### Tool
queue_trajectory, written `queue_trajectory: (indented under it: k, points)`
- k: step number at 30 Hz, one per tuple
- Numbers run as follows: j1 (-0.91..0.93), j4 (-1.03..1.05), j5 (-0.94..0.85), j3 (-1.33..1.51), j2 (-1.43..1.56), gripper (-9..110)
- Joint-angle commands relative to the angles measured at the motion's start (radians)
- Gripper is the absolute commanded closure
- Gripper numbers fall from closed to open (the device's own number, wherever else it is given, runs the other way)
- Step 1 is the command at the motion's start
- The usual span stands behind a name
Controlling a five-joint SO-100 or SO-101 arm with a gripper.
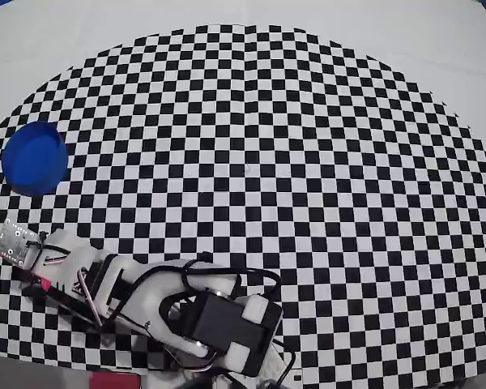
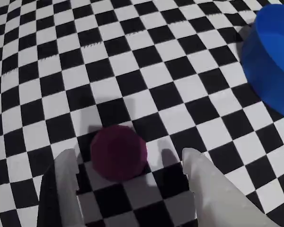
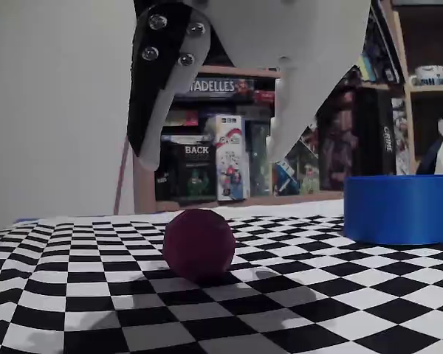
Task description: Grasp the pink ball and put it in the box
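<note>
We see the end effector [image 3: 214, 147] hanging part open above the pink ball [image 3: 198, 243], tips off the desk, nothing held. In the wrist view the end effector [image 2: 132, 163] has its white fingers [image 2: 68, 179] either side of the pink ball [image 2: 118, 152], the left one just beside it, the right one clear of it. Ball sits on the checkered mat [image 2: 146, 71], not touched as far as we can tell. The box [image 2: 272, 56] is at the upper right of the ball in the wrist view, well apart; in the fixed view the box [image 3: 401, 208] stands right of the ball. Overhead, the box [image 1: 34, 157] sits above the arm [image 1: 146, 300]; ball hidden there. Behind the ball in the fixed view we read "BACK" [image 3: 196, 150] on a dark game box and "ADELLES" [image 3: 220, 86] on a shelf item; other spines too blurred.
</note>
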Motion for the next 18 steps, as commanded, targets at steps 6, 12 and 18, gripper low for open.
queue_trajectory:
  k: [6, 12, 18]
  points:
    - [-0.005, 0.020, 0.000, -0.044, -0.008, 76]
    - [-0.005, 0.040, 0.000, -0.054, -0.018, 76]
    - [-0.005, 0.066, 0.002, -0.078, -0.038, 76]
